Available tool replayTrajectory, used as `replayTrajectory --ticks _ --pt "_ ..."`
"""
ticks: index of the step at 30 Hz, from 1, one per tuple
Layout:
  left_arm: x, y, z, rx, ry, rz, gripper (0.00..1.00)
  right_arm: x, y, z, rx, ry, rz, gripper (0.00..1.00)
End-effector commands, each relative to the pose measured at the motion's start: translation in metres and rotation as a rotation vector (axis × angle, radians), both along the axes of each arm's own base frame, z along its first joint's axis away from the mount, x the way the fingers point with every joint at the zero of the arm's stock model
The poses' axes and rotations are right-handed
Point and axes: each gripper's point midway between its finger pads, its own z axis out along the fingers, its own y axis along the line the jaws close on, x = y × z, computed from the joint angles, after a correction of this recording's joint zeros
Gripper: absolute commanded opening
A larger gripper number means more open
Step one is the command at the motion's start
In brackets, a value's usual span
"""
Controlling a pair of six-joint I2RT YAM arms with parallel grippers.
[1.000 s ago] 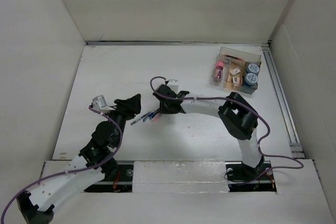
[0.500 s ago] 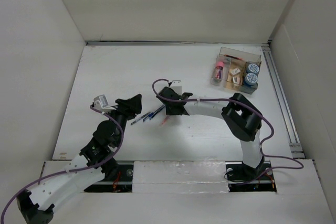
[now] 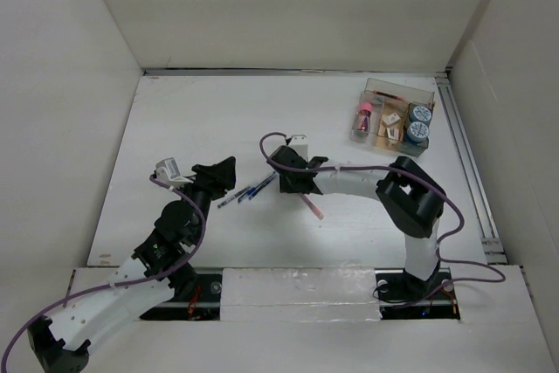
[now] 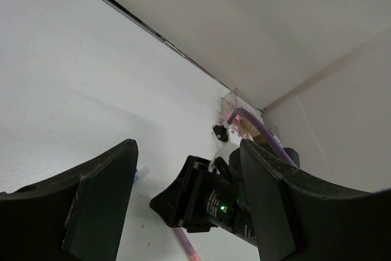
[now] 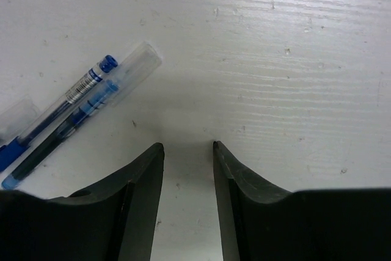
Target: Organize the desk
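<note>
The white desk (image 3: 183,120) holds three blue pens (image 3: 249,190) near its middle and a pink pen (image 3: 310,205) just to their right. My right gripper (image 3: 281,183) is low over the desk, right of the blue pens, open and empty; in the right wrist view its gripper (image 5: 188,145) frames bare desk, with the blue pens (image 5: 73,111) up and to the left. My left gripper (image 3: 227,176) is open and empty just left of the blue pens. In the left wrist view my left gripper (image 4: 189,151) faces the right gripper's body, with the pink pen (image 4: 186,246) below it.
A clear compartmented tray (image 3: 395,116) at the back right holds a pink bottle, small tan pieces and two blue-topped jars. White wall panels (image 3: 52,111) close in the desk. A metal rail (image 3: 467,163) runs along the right edge.
The pink pen has moved right from beside the blue pens and now lies flat on the desk in front of the right gripper. The right gripper shifted slightly right. The left arm has not moved.
</note>
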Motion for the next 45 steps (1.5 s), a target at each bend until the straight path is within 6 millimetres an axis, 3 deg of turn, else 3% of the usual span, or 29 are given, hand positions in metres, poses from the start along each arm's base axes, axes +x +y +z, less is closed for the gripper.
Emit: replayTrajectory --ticks 1,8,13,21,22,25,26,27,30,32,35,36,38,39,41,42,43,45 --pt "0.0 0.001 0.013 -0.025 -0.035 0.002 0.64 -0.032 -0.034 -0.029 -0.1 0.134 0.007 0.44" --pt "0.001 -0.001 0.011 -0.021 -0.034 -0.006 0.64 -0.036 -0.068 -0.02 -0.124 0.119 -0.045 0.52" --pt "0.001 -0.004 0.011 -0.016 -0.03 -0.016 0.64 -0.041 -0.077 -0.018 -0.118 0.124 -0.051 0.61" --pt "0.002 -0.006 0.009 -0.014 -0.028 -0.019 0.64 -0.064 -0.081 -0.024 -0.137 0.181 0.014 0.54" --pt "0.002 -0.005 0.009 -0.014 -0.031 -0.018 0.64 -0.069 -0.08 -0.026 -0.139 0.196 0.026 0.5" --pt "0.002 -0.007 0.009 -0.015 -0.028 -0.022 0.64 -0.071 -0.079 -0.034 -0.14 0.207 0.025 0.22" --pt "0.002 -0.007 0.008 -0.013 -0.026 -0.026 0.64 -0.068 -0.079 -0.034 -0.141 0.198 0.012 0.08" --pt "0.002 -0.007 0.01 -0.014 -0.031 -0.025 0.64 -0.062 -0.076 -0.031 -0.125 0.174 -0.005 0.05" --pt "0.003 -0.007 0.008 -0.011 -0.028 -0.021 0.64 -0.037 -0.061 -0.011 -0.025 0.127 -0.051 0.0" --pt "0.002 -0.009 0.009 -0.011 -0.026 -0.03 0.64 -0.011 -0.044 0.013 0.106 0.08 -0.068 0.0" --pt "0.002 -0.009 0.008 -0.012 -0.029 -0.031 0.64 0.051 -0.029 0.075 0.383 -0.031 -0.138 0.0" --pt "0.003 -0.009 0.007 -0.01 -0.027 -0.028 0.64 0.079 -0.028 0.105 0.509 -0.097 -0.158 0.0" --pt "0.003 -0.01 0.007 -0.005 -0.023 -0.03 0.64 0.111 -0.035 0.138 0.583 -0.183 -0.181 0.01" --pt "0.003 -0.01 0.007 -0.005 -0.022 -0.033 0.64 0.145 -0.053 0.17 0.613 -0.262 -0.242 0.01" --pt "0.003 -0.013 0.008 -0.004 -0.024 -0.047 0.64 0.183 -0.086 0.179 0.615 -0.315 -0.355 0.01" --pt "0.003 -0.013 0.008 -0.004 -0.024 -0.047 0.64 0.203 -0.101 0.197 0.682 -0.354 -0.425 0.01" --pt "0.003 -0.013 0.008 -0.005 -0.025 -0.047 0.64 0.226 -0.142 0.197 0.711 -0.383 -0.516 0.01" --pt "0.003 -0.012 0.007 -0.003 -0.023 -0.044 0.64 0.252 -0.179 0.208 0.854 -0.422 -0.635 0.0"
